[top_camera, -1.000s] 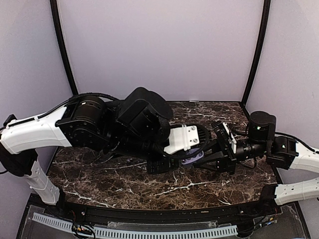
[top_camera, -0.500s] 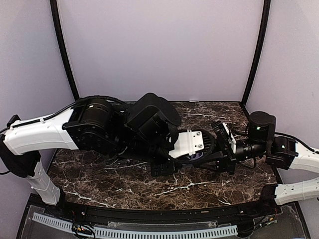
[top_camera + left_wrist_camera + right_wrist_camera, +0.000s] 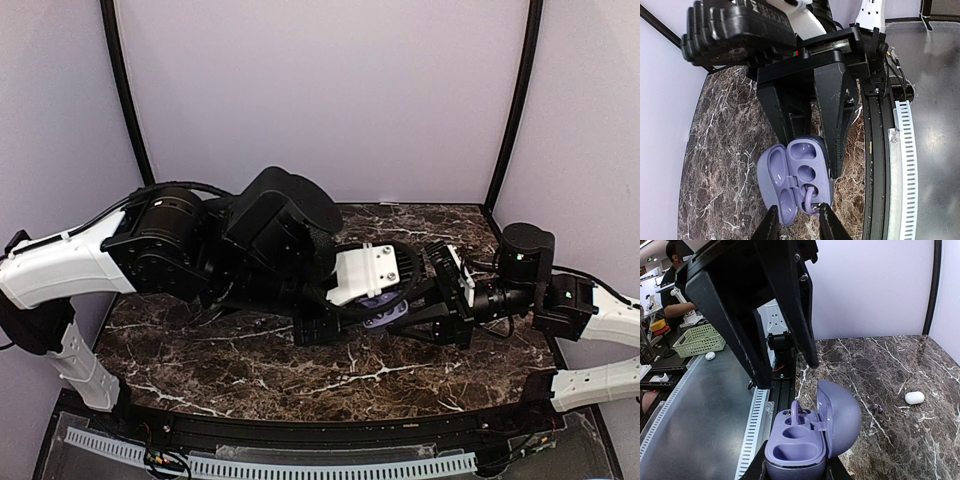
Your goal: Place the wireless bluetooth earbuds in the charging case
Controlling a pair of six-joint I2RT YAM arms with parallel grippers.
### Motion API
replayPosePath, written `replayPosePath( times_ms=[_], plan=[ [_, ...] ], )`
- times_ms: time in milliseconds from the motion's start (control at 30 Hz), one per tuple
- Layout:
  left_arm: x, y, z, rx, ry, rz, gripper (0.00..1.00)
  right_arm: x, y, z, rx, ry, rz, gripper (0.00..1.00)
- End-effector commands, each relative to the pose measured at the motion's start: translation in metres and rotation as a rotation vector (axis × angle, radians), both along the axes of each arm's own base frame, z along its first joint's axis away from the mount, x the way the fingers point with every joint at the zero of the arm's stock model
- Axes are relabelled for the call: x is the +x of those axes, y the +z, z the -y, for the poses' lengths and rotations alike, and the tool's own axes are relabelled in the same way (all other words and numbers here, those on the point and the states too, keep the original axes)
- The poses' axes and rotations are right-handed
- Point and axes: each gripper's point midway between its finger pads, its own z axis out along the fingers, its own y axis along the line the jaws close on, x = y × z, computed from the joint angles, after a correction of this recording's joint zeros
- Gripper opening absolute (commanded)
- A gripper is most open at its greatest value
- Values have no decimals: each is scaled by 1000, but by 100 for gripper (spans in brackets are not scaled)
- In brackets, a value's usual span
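Observation:
The charging case [image 3: 805, 440] is lavender and stands open, its lid [image 3: 840, 412] hinged up to the right. My right gripper [image 3: 795, 474] is shut on its base and holds it well above the table. A small lavender earbud with a looped fin [image 3: 811, 196] sits in one well; it also shows in the right wrist view [image 3: 795, 412]. The other wells look empty. My left gripper [image 3: 798, 224] is open and empty, its fingertips [image 3: 771, 222] straddling the case's near end from above. In the top view the case [image 3: 381, 314] is mostly hidden under the left wrist. No white earbud shows.
A plain white oval pebble [image 3: 914, 397] and a tiny dark purplish bit [image 3: 877, 408] lie on the marble table [image 3: 900, 365] beyond the case. The table's near edge with a black rail and white slotted strip [image 3: 905, 150] runs beside the case.
The left wrist dipped right and down over the case half a second ago and has now drawn back up and left. The right arm and the case have not moved.

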Motion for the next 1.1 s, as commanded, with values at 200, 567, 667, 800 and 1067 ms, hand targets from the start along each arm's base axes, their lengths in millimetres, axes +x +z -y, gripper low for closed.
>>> replayPosePath(
  times_ms=[200, 567, 667, 800, 1067],
  plan=[
    [-6, 66, -25, -268, -21, -63, 28, 2, 9, -3, 39, -9, 20, 0],
    [133, -17, -151, -527, 509, -529, 35, 1, 11, -2, 54, -6, 23, 0],
    [167, -84, -188, -469, 723, -654, 31, 1, 11, -2, 55, -5, 24, 0],
    [177, -156, -217, -401, 886, -771, 26, 0, 8, -2, 52, -1, 21, 0],
    [174, -231, -238, -300, 1043, -859, 23, 0, 5, -2, 47, 0, 18, 0]
  ],
)
